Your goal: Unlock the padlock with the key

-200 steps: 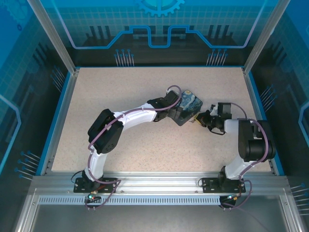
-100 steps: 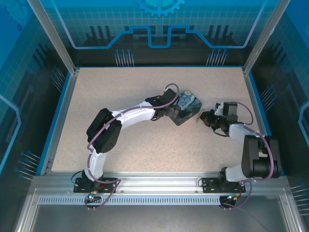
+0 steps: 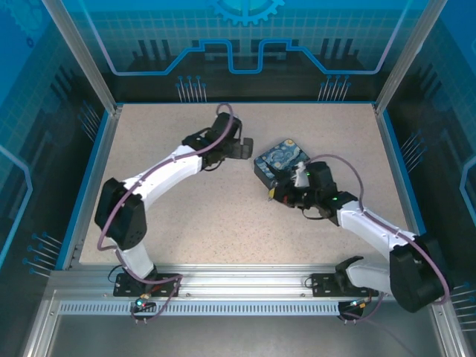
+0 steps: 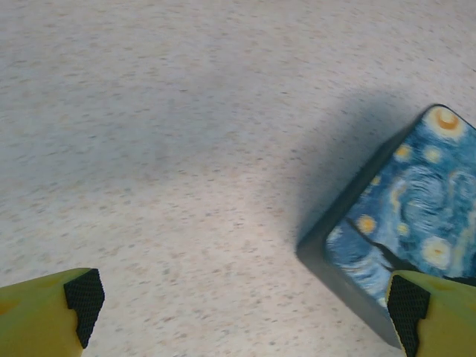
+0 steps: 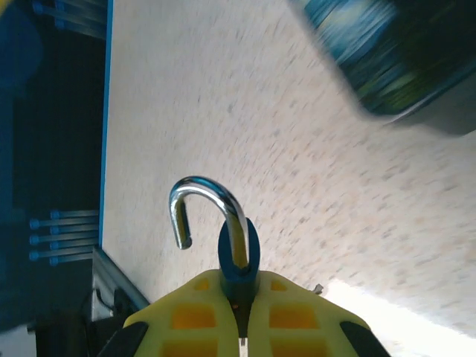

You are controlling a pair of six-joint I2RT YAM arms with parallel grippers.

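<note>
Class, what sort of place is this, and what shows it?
Probably a robotics lab test cell: a left arm and right arm bolted to an aluminium rail, a speckled table walled by blue-printed panels, and practice props, a painted tin and padlock.

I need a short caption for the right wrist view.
Right gripper shut on the blue padlock, its shackle open, above the speckled table.

Two white arms [image 3: 167,169] with black joints, looping purple cables [image 3: 227,110], and yellow jaws padded in black.
</note>
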